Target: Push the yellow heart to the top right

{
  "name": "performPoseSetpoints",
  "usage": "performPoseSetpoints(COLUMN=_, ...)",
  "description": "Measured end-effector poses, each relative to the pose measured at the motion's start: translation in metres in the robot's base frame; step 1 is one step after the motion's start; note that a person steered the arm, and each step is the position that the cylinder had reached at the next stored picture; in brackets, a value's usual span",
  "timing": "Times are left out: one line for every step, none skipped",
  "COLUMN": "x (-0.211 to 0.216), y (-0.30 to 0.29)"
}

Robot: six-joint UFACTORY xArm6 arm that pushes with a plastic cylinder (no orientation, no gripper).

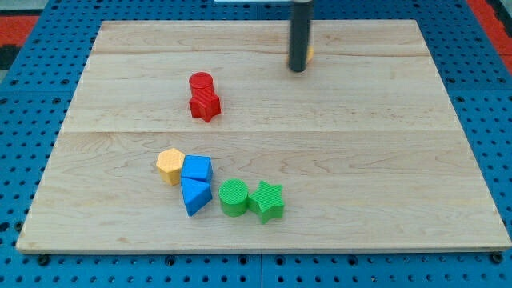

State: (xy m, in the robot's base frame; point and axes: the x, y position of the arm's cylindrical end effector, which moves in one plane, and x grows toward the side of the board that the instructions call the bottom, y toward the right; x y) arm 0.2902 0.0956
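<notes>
Camera view takes in a pale wooden counter [336, 168] made of planks, resting on a blue pegboard [24, 120] whose holes show all round it; a strip of red floor or matting [16, 24] peeks in at the view's top corners.

Nearest the view's bottom sits a cluster of blocks. A blue triangular block [195, 196] lies lowest, touching a blue block [197, 169] with slanted faces just above it, and an orange-yellow hexagonal block [170, 166] presses against that one's left side. Just to the right, a green cylinder [234, 197] and a green star [267, 201] stand touching each other.

Further up, left of centre, a red cylinder [201, 82] stands right behind a red star-like block [205, 104], the two in contact.

Farthest away, near the view's top and right of centre, the dark rod comes down, and my tip [298, 70] meets the wood. It is a plain end effector with nothing to open or clamp. A sliver of the yellow heart [309, 56] shows at the rod's right side, touching it and mostly hidden behind it, so its shape cannot be made out.

Bare wood stretches from the heart to the top right corner, and the counter right of the heart and the green star is unoccupied.
</notes>
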Motion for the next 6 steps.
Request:
performPoseSetpoints(x=-0.022, y=0.032)
performPoseSetpoints(x=0.012, y=-0.016)
performPoseSetpoints(x=0.007, y=-0.075)
performPoseSetpoints(x=-0.039, y=-0.047)
performPoseSetpoints(x=-0.044, y=0.018)
performPoseSetpoints(x=-0.045, y=0.054)
